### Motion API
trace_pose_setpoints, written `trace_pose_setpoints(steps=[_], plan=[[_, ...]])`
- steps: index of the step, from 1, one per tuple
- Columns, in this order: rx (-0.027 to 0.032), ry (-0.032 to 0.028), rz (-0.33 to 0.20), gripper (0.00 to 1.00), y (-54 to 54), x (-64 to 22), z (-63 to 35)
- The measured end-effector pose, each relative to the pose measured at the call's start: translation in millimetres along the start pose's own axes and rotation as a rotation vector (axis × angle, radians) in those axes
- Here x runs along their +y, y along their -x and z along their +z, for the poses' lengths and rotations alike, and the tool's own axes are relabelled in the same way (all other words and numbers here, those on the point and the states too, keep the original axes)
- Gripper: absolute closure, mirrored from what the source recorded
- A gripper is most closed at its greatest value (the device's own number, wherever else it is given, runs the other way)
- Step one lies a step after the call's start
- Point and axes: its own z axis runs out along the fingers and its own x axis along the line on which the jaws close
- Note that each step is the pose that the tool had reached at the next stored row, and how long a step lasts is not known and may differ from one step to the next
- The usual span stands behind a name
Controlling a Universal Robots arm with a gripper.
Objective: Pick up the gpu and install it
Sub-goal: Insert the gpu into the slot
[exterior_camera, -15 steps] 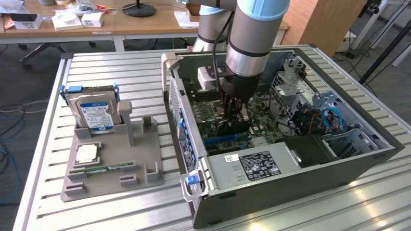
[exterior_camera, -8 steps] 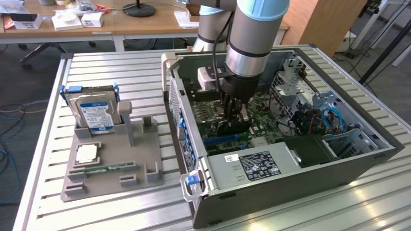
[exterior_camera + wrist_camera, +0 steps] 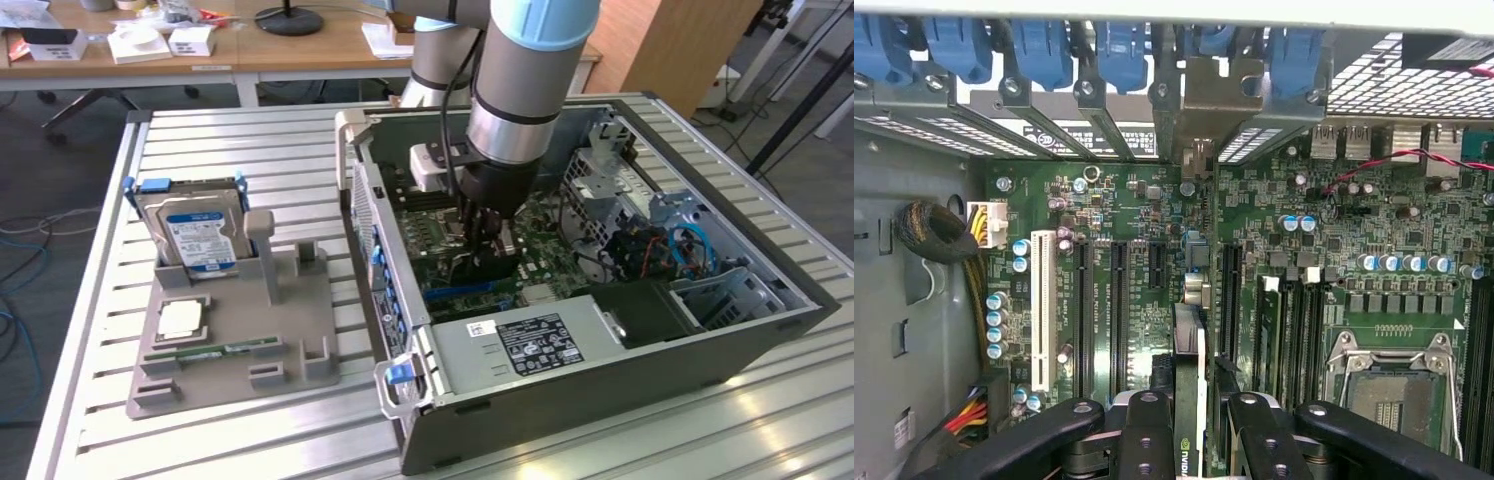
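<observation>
The gpu (image 3: 1190, 345) stands edge-on over the green motherboard (image 3: 1124, 205), in line with the black expansion slots. Its silver bracket (image 3: 1200, 100) reaches the case's rear slot openings. My gripper (image 3: 1191, 432) is shut on the card, with one black finger (image 3: 1144, 430) on each side and the green logo between them. In the exterior view the gripper (image 3: 483, 228) is lowered inside the open computer case (image 3: 747, 330). The dark gpu (image 3: 483, 266) sits under it, low against the board.
A grey holder (image 3: 227, 375) on the exterior view's left carries a hard drive (image 3: 198, 238), a processor chip (image 3: 180, 320) and a memory stick (image 3: 214, 351). Inside the case are the power supply (image 3: 527, 345), drive cages (image 3: 627, 190), cables (image 3: 929, 235) and a CPU socket (image 3: 1389, 390).
</observation>
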Motion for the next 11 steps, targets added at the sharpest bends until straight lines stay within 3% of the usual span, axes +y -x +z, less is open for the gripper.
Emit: trace_pose_setpoints(steps=[11], plan=[[0.0001, 0.0001, 0.0, 0.74, 0.0, 0.0, 1.6]])
